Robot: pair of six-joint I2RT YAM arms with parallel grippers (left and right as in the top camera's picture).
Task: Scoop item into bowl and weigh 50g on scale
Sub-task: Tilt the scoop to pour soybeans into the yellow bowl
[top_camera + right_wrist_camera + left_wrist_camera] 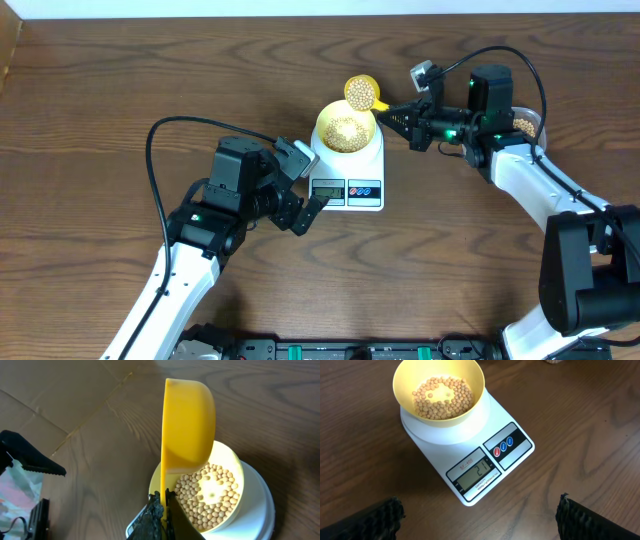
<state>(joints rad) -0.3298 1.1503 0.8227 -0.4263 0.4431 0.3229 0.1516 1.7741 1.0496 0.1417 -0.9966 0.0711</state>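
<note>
Dark wooden table (100, 100), white digital scale (347, 188) resting near its middle

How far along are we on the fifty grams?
Done: the bowl sits on the scale with beans in it, and the display reads 21. In hand: the right gripper is shut on the handle of a yellow scoop carrying more beans, at the bowl's far rim. Left: tip those in, then top up to 50. The left gripper hangs open nearby.

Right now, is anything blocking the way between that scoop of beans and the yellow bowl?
Nothing visible does. The right hand holds the scoop right beside the bowl, whose top is open; only beans lie inside.
</note>
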